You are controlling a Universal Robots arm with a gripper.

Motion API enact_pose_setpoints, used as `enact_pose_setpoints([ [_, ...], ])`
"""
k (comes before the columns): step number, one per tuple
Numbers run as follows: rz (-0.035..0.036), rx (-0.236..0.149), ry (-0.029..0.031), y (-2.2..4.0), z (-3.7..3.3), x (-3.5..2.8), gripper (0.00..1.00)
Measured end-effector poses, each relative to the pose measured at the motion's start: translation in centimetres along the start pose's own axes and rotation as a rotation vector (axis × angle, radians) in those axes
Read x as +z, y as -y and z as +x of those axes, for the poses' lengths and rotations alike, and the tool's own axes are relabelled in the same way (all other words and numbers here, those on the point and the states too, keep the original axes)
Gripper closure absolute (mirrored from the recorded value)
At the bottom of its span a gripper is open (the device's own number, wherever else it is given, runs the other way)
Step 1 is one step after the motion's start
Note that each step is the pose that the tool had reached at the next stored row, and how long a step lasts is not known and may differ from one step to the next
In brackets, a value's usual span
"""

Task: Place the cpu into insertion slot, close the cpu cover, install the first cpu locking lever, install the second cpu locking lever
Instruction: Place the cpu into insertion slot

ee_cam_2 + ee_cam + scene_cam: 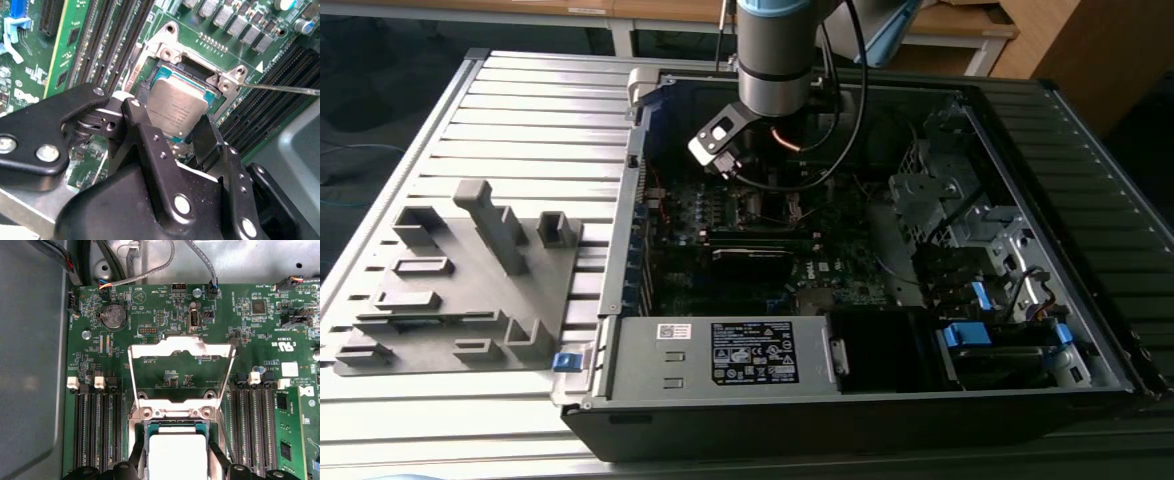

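Second wrist view: your gripper (167,117) has its 2 black fingers (142,130) against opposite edges of the cpu (177,102), grasping it. The silvery chip sits tilted over the insertion slot (192,75); whether it touches the socket is hard to tell. In the first wrist view, the cpu cover (182,346) stands flipped up beyond the slot, with memory slots (97,430) on both sides. In the exterior view, the arm (774,60) reaches down into the open computer case (854,425).

Exterior view high over case (854,430); both wrist views close, w/ cpu (177,107) (177,455) shared
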State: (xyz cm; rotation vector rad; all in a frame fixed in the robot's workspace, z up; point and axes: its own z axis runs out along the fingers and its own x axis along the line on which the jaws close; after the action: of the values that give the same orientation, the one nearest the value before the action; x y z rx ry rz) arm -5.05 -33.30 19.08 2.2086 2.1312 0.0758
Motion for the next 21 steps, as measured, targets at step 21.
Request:
enact_pose_setpoints([
  [21, 0.0003, 0.000, 0.0004, -0.28, -0.06, -3.29, 0.39],
])
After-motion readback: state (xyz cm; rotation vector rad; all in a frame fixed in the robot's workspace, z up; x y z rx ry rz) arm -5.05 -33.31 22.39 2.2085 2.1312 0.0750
